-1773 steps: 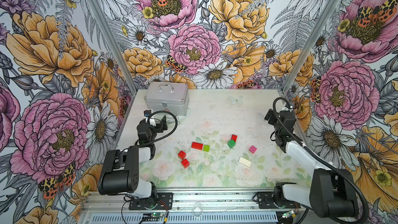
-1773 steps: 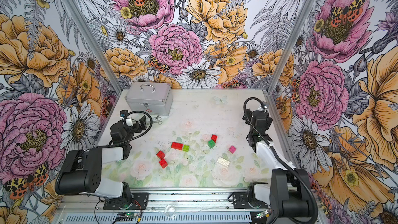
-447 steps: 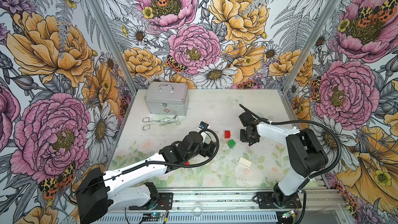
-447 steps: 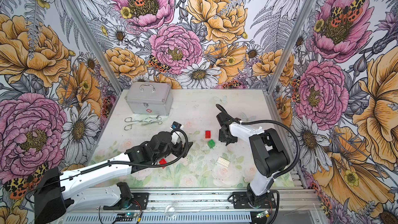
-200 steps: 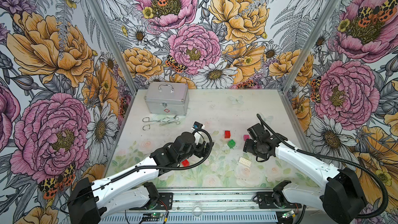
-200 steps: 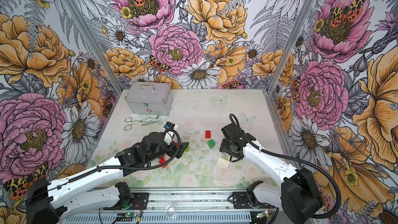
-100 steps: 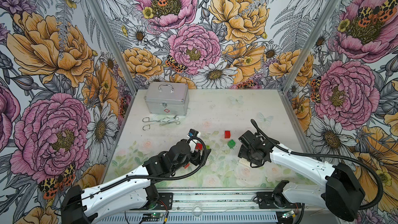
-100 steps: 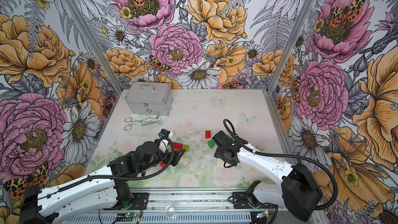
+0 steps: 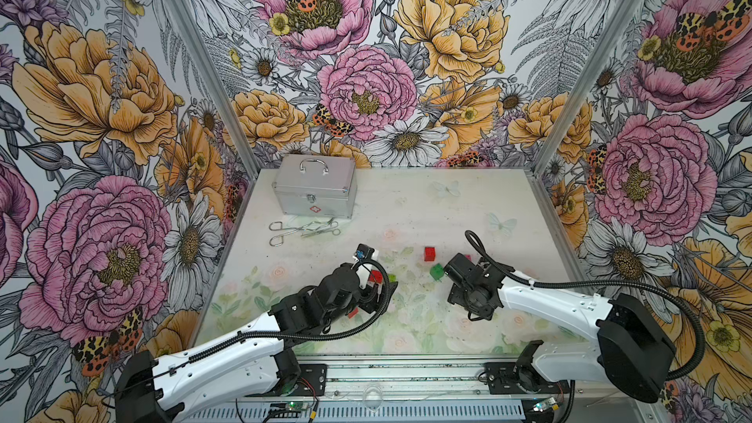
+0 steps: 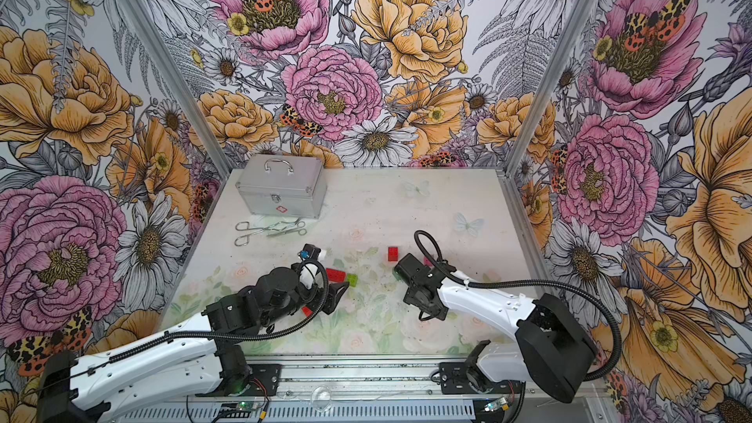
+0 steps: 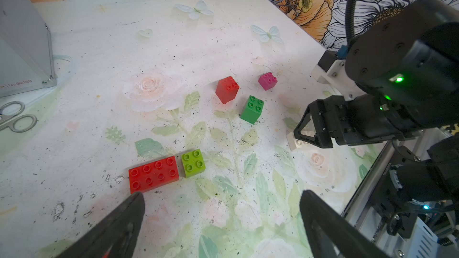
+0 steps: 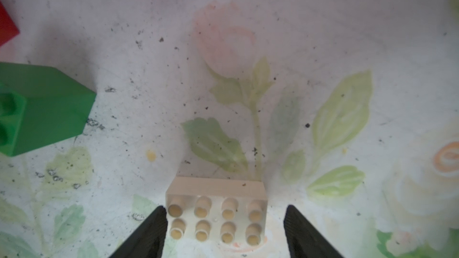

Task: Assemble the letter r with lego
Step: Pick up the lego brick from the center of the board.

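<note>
Surface point(image 9: 407, 205) first: pale floral print, bricks spread over the near half. Case point(image 9: 313, 189) sits at the far left, lid down, latch side toward the camera. Contents can't be seen.

Left hand point(image 11: 220, 194): fingers wide apart, nothing btwn them, low over the surface. One fingertip point(image 11: 134, 199) is just beside the near corner of the long red brick point(image 11: 154, 173); can't tell if it touches.

Right hand point(image 12: 224, 209) points down, fingers apart, straddling the white brick point(image 12: 216, 187), a 2x4 lying flat, studs up. One finger is right up against a short end, the other has a clear gap, so no clamp.

Forceps point(image 9: 303, 229) lie just in front of the case, well apart from both hands.

Smaller stuff now:
- Lime brick point(image 11: 193, 163) is just beside the long red brick's end, w/ a slim gap.
- Green brick point(image 11: 252, 109) is btwn the lime brick and the right hand, near the hand.
- Red cube point(image 11: 227, 89) is just beyond the green brick.
- Pink brick point(image 11: 267, 80) is near that, on the right hand's far side.
- One more red brick point(image 9: 353, 312) peeks out under the left arm point(image 9: 244, 343).
</note>
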